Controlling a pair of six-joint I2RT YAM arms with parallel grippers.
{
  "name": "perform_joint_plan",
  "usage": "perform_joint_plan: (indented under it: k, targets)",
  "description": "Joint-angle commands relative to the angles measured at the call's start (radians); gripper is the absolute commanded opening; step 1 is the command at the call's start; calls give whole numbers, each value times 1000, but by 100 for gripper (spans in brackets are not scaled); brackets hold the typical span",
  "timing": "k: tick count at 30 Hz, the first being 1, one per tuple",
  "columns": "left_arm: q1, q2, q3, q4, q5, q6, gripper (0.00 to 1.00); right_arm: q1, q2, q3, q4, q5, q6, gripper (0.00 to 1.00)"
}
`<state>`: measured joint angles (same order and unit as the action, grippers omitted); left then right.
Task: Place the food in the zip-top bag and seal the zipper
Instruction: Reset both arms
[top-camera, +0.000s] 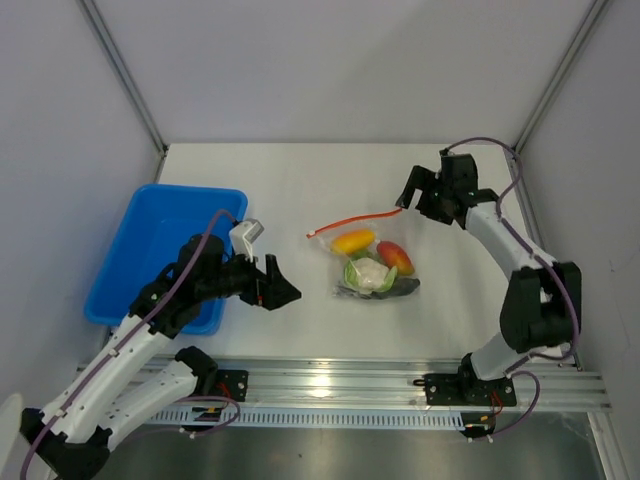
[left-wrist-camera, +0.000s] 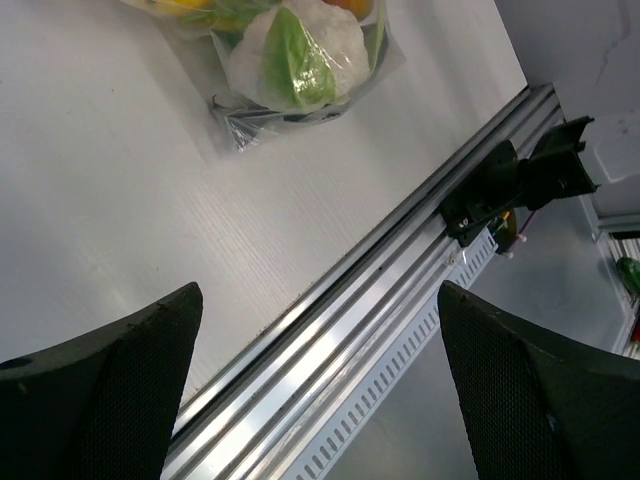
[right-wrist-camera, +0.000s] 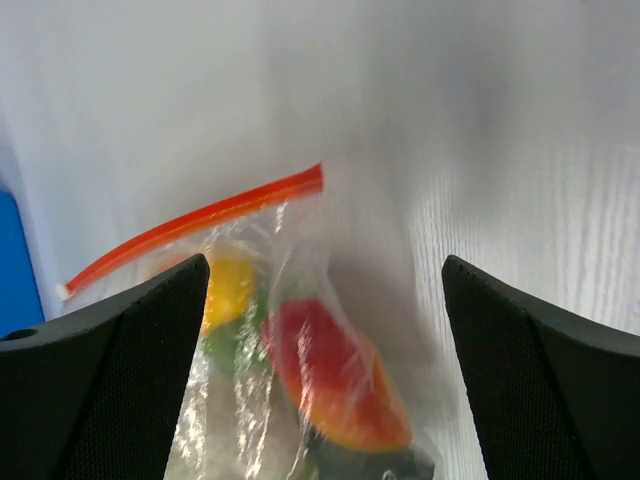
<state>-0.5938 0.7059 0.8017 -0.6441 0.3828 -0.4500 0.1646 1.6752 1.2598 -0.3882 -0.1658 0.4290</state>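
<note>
Claws gaping: left claw near bag, right claw beside zipper.

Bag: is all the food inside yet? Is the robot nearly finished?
Done: the food sits inside the bag. In hand: nothing; the left gripper and right gripper are both open, off the bag. Left: the zipper; I cannot tell whether it is sealed, so it probably needs pressing shut.

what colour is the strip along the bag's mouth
Orange-red; the zipper on the clear zip-top bag shows best in the right wrist view.
</note>
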Motion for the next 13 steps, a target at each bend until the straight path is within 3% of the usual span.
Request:
perform_joint_plan:
  k: [1,7,13]
  targets:
    - [51,44,27,79,57,-42,99,73,-212,-49,-96,155,-16,99]
    - [75,144,-2,181,-21,-148,100,185,-445,-218,-236,371,24,99]
    - [75,210,-50,306,-24,-182,99,202,-752,-439,-209,248,60,99]
